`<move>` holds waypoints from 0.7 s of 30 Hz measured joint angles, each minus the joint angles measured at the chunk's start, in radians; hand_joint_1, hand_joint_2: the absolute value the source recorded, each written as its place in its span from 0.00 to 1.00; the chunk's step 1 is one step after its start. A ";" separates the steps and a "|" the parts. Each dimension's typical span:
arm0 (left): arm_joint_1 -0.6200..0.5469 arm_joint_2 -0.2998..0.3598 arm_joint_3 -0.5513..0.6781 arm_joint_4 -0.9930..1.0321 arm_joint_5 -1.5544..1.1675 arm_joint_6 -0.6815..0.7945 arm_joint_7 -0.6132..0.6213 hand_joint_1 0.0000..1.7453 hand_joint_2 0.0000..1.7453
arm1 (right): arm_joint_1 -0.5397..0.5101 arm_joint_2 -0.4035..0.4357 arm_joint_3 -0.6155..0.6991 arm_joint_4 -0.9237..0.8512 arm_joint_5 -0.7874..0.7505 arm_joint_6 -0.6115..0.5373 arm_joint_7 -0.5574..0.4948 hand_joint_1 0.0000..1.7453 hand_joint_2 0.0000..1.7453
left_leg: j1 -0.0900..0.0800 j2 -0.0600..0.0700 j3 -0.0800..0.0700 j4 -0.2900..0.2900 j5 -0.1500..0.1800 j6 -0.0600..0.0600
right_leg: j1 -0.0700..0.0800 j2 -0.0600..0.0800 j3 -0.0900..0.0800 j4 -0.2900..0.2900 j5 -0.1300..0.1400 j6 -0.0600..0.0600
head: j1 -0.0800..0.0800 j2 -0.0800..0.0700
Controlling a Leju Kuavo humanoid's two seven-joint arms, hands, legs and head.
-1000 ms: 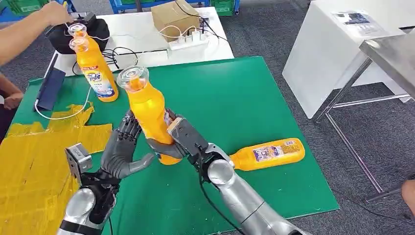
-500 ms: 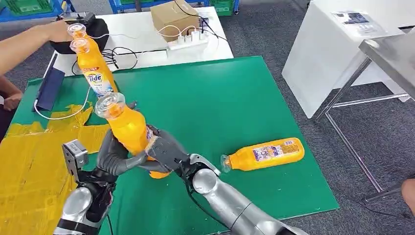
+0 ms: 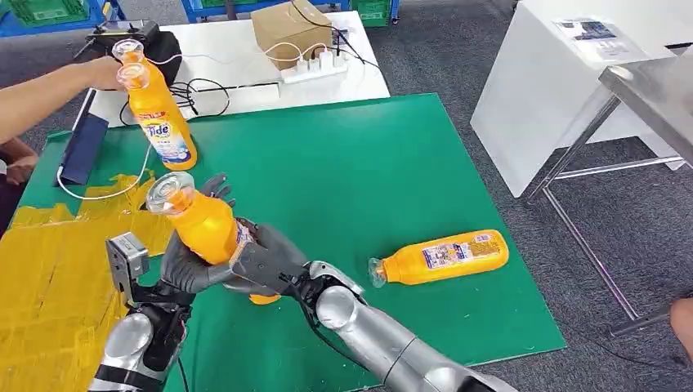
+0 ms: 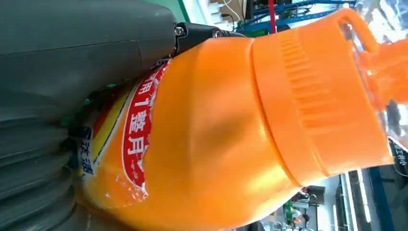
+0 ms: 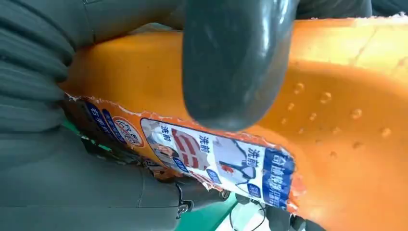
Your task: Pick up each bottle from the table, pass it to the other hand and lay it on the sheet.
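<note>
The right hand point(image 3: 266, 263) is wrapping its fingers around the lower body of the held bottle point(image 3: 200, 224), and the left hand point(image 3: 186, 260) is cupping the same bottle from the other side, its fingers point(image 3: 216, 186) reaching up behind it. In the right wrist view the thick thumb point(image 5: 231, 62) is pressing across the orange body just above the label. The held bottle is hanging above the near left part of the green mat point(image 3: 351, 171), its long axis tilting, clear cap pointing up and toward the yellow sheet point(image 3: 49, 278).

A second bottle point(image 3: 441, 257) is lying on its side on the mat to the right, cap toward the hands. A third bottle point(image 3: 159, 118) is standing upright at the far left, a person's hand point(image 3: 102, 72) reaching behind it. Beyond the mat, a power strip point(image 3: 315, 69) and a cardboard box point(image 3: 286, 28) are sitting on a white table point(image 3: 245, 61).

Compared with a second ago, the held bottle is leaning further left and sitting lower, and the left hand is now closing onto it.
</note>
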 measured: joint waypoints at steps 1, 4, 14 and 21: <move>0.000 0.000 0.002 0.000 0.001 0.000 0.000 0.00 1.00 | -0.001 0.000 0.002 0.001 0.000 -0.001 0.000 1.00 1.00 | 0.000 0.000 0.000 0.000 0.000 0.000 | 0.000 0.000 0.000 0.000 0.000 0.000 | 0.000 0.000; 0.001 0.000 0.003 0.000 0.002 0.000 0.000 0.00 1.00 | -0.005 0.000 0.007 0.004 0.000 -0.001 0.001 1.00 1.00 | 0.000 0.000 0.000 0.000 0.000 0.000 | 0.000 0.000 0.000 0.000 0.000 0.000 | 0.000 0.000; 0.005 0.000 0.008 0.000 0.031 -0.013 0.000 1.00 1.00 | -0.010 0.001 0.014 0.014 -0.003 -0.002 -0.001 1.00 1.00 | 0.000 0.000 0.000 0.000 0.000 0.000 | 0.000 0.000 0.000 0.000 0.000 0.000 | 0.000 0.000; 0.008 0.000 0.015 0.000 0.036 -0.015 -0.002 1.00 1.00 | -0.011 0.002 0.023 0.018 -0.008 -0.002 -0.004 1.00 1.00 | 0.000 0.000 0.000 0.000 0.000 0.000 | 0.000 0.000 0.000 0.000 0.000 0.000 | 0.000 0.000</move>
